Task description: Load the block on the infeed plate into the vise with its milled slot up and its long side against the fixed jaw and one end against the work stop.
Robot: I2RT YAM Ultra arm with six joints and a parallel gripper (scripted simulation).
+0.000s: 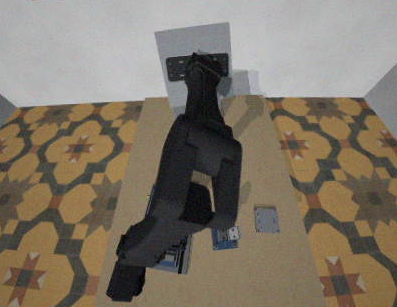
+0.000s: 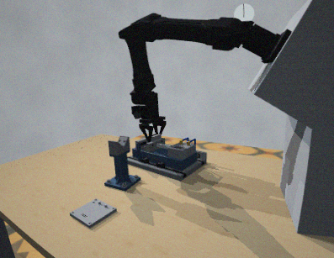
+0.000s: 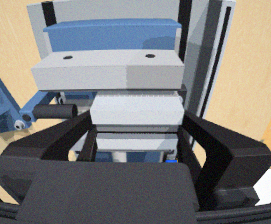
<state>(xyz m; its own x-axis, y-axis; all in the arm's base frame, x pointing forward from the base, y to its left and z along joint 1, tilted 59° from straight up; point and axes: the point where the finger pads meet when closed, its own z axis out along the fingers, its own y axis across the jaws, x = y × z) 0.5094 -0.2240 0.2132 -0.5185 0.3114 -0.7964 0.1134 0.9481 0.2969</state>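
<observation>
My gripper (image 3: 137, 112) is shut on the part (image 3: 138, 110), a light grey block held across its width between the black fingers. In the wrist view the part sits low over the vise, just in front of a grey jaw (image 3: 108, 72) with two holes and the blue vise body (image 3: 114, 35). A dark short rod (image 3: 54, 111) lies at the part's left end; I cannot tell whether they touch. The slot does not show. In the exterior view the gripper (image 2: 152, 134) is down at the left end of the vise (image 2: 167, 155). In the top view the arm hides most of the vise (image 1: 170, 259).
The V-block (image 2: 119, 147) stands on a blue post left of the vise and shows in the top view (image 1: 226, 236). The bare infeed plate (image 2: 93, 212) lies near the table's front; it also shows in the top view (image 1: 266, 220). A large grey housing (image 2: 310, 121) stands at the right.
</observation>
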